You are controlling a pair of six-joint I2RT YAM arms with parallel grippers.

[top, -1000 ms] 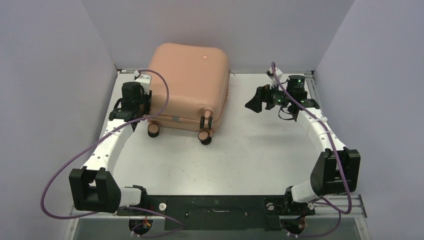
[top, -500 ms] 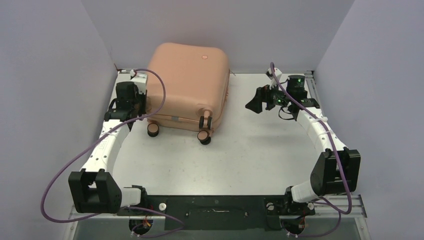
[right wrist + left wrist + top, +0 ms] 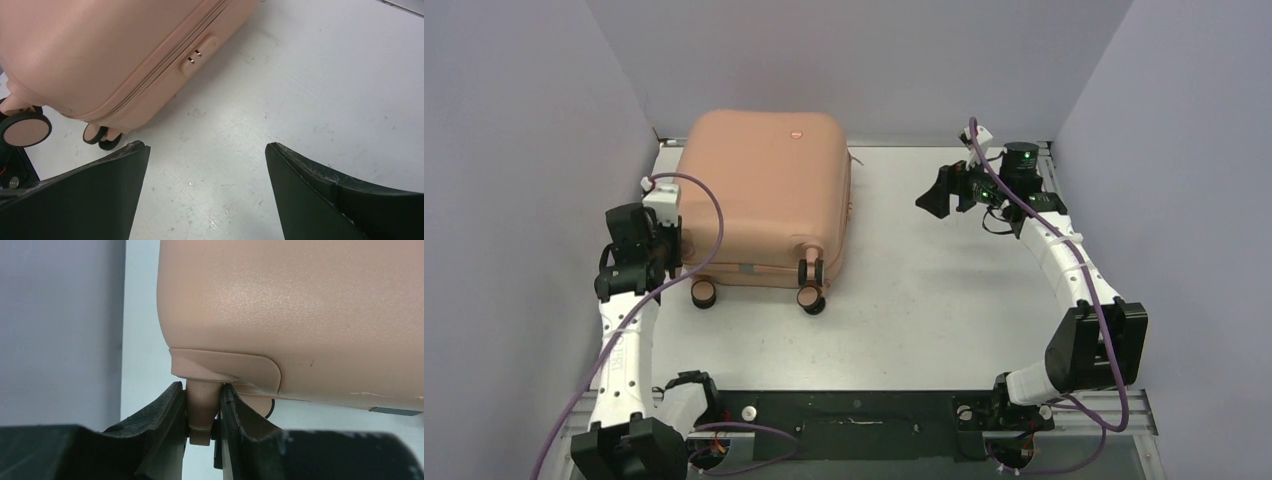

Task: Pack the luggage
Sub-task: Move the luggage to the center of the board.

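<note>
The luggage (image 3: 764, 190) is a salmon-pink hard-shell case lying shut on the white table (image 3: 944, 290), at the back left. Three casters (image 3: 703, 293) (image 3: 812, 298) show at its near edge. My left gripper (image 3: 664, 262) sits at the case's near-left corner. In the left wrist view the left gripper (image 3: 202, 387) is shut on a pink caster stem (image 3: 202, 412) under the luggage (image 3: 300, 315) shell. My right gripper (image 3: 939, 196) hangs open to the right of the case. In its own view the right gripper (image 3: 207, 146) has only bare table between its fingers, and the luggage (image 3: 100, 50) lies at the upper left.
Lilac walls (image 3: 524, 150) close in the left, back and right sides; the left arm works close to the left wall. A black base plate (image 3: 854, 415) runs along the near edge. Purple cables (image 3: 709, 215) loop off both arms. The zip lock tab (image 3: 199, 56) faces the right gripper.
The left gripper has closed on the caster stem and pulled back toward the near left. The luggage has slid left and nearer with it. The right gripper barely moved.
</note>
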